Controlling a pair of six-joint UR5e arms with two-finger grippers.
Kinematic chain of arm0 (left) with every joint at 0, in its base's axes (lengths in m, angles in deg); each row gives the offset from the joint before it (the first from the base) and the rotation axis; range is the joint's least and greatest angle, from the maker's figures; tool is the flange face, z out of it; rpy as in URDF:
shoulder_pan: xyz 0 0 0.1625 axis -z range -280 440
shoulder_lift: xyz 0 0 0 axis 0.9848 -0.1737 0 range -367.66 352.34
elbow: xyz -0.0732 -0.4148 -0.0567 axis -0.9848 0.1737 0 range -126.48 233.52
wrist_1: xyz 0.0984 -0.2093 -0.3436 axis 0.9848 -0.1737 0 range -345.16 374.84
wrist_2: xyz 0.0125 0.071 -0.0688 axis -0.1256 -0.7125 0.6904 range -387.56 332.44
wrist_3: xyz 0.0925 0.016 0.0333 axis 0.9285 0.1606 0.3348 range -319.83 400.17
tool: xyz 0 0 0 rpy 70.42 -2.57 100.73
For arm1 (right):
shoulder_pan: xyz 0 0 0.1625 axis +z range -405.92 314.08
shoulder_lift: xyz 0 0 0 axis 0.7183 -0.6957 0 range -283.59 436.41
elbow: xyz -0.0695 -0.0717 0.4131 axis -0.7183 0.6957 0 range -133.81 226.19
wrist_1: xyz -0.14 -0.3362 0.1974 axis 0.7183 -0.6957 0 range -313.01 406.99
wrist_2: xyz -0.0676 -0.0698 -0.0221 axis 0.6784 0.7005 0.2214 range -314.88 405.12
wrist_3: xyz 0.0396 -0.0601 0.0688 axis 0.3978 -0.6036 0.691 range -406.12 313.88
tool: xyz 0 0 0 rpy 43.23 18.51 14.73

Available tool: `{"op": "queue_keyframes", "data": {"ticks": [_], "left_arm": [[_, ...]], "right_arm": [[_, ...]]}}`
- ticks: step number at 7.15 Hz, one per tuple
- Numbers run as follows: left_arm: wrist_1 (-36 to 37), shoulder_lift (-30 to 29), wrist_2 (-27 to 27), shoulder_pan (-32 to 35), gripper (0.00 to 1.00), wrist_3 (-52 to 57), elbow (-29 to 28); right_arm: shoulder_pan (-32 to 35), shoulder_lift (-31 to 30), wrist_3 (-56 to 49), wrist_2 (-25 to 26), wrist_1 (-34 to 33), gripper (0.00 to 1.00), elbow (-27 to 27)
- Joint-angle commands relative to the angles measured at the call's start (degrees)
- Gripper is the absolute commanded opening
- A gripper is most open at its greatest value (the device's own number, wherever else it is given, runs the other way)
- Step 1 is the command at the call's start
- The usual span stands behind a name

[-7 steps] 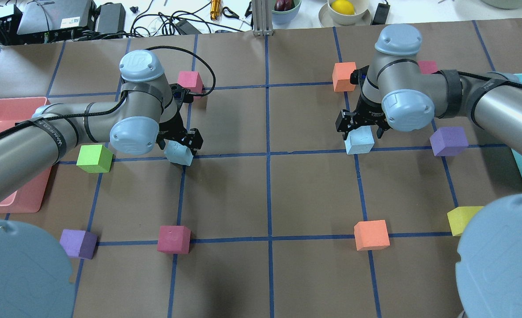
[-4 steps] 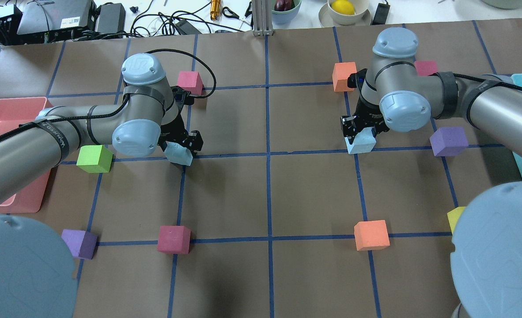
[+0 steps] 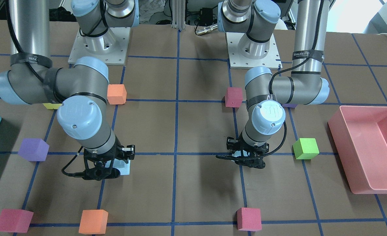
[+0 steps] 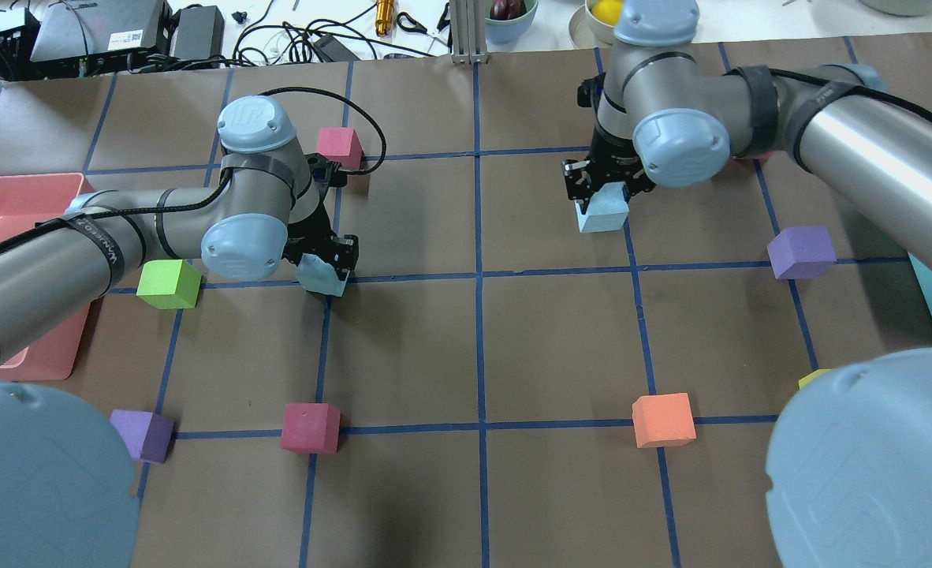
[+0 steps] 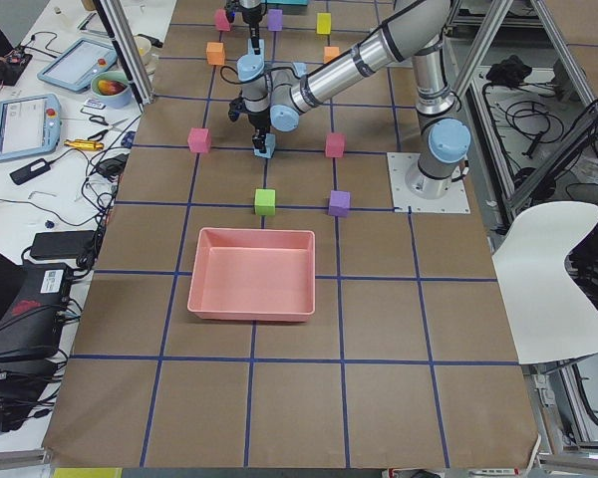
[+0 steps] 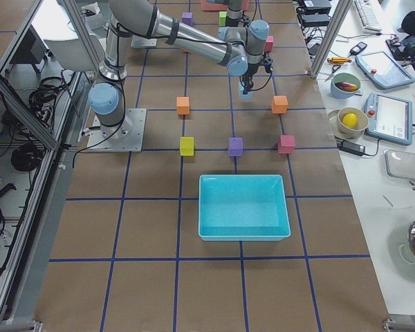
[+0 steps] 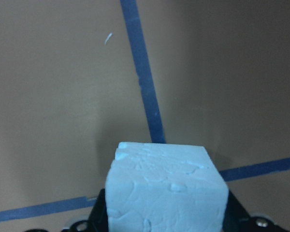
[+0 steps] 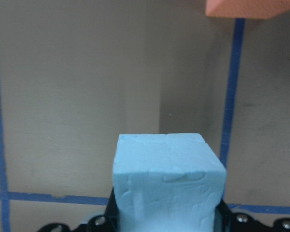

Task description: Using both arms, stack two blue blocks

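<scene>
My left pincer (image 4: pixel 324 264) is closing around a blue block (image 4: pixel 318 280), low over the desk (image 4: pixel 403 355) left of centre; my right pincer (image 4: pixel 600 199) grasps the second blue block (image 4: pixel 604 221) toward the far right. They are well apart. I worry that soft foam, squeezed off-square, could land tilted on the lower block, or that the pincers collide when converging.

The left gripper (image 4: pixel 328 260) is pointed straight down, its jaws closing around a blue block (image 4: pixel 321 278). The right gripper (image 4: pixel 598 185) is likewise pointed down and closed around a second blue block (image 4: pixel 602 213). The left arm (image 4: pixel 103 244) and right arm (image 4: pixel 852 142) are bent at the wrist joints directly above the grippers.
</scene>
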Motion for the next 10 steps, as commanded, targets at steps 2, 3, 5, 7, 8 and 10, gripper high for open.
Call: {"op": "queue_keyframes", "data": {"ticks": [2, 3, 5, 7, 8, 10], "left_arm": [[0.1, 0.7, 0.2, 0.0, 0.0, -0.6, -0.8], [0.0, 1.0, 0.2, 0.0, 0.0, -0.5, -0.8], [-0.1, 1.5, 0.2, -0.1, 0.0, -0.5, -1.3], [-0.9, 1.6, -0.1, 0.1, 0.0, -0.8, -3.6], [-1.3, 1.4, -0.1, 0.2, 0.0, -0.9, -4.5], [-4.1, 0.6, 0.0, 0.2, 0.0, -1.1, -8.4]], "right_arm": [[7.8, 9.9, 10.0, -1.6, 1.5, 0.0, 11.9], [9.1, 11.3, 10.2, -1.6, 1.4, 0.0, 13.2], [9.7, 12.3, 10.5, -4.7, 0.6, 0.0, 13.2], [9.7, 13.0, 10.4, -5.0, 0.6, 0.0, 13.3], [9.7, 13.2, 10.4, -5.0, 0.6, 0.0, 13.2], [9.6, 13.7, 10.8, -4.9, 0.6, 0.11, 13.3]]}}
